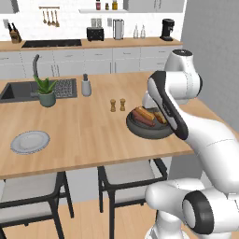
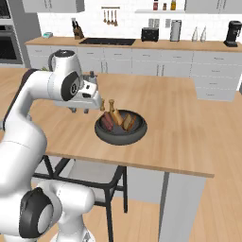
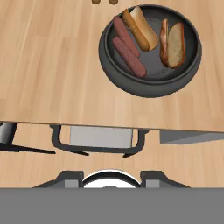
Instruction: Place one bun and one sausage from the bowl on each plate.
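Dark bowl: the bowl (image 3: 151,85) is wide, shallow and grey-black with a thick rim; it sits on the wooden tabletop (image 1: 88,128) near the front edge, just in front of two small brown shakers (image 1: 117,105)
Buns: two buns lie in the bowl, one (image 3: 141,27) toward the middle beside the sausages, the other (image 3: 173,43) on the far side from them; both golden-brown crust with pale cut faces
Sausages: two reddish-brown sausages (image 3: 129,53) lie side by side in the bowl, next to the middle bun, touching or nearly so
Plate: one pale grey-blue plate (image 1: 30,142) lies flat on the tabletop, well apart from the bowl, toward the sink end and near the front edge; nothing on it
Second plate: not made out in these views
Progress: by my reading nothing is placed yet; all four pieces are in the bowl, so both plates are to be served, four transfers in all
End effector: the end effector (image 2: 84,109) hangs above the tabletop beside the bowl, on the side away from the open end of the tabletop, not touching any food; its jaws stand wide open and hold nothing
Next need: in my judgement the open jaws must reach into the bowl for a first bun or sausage
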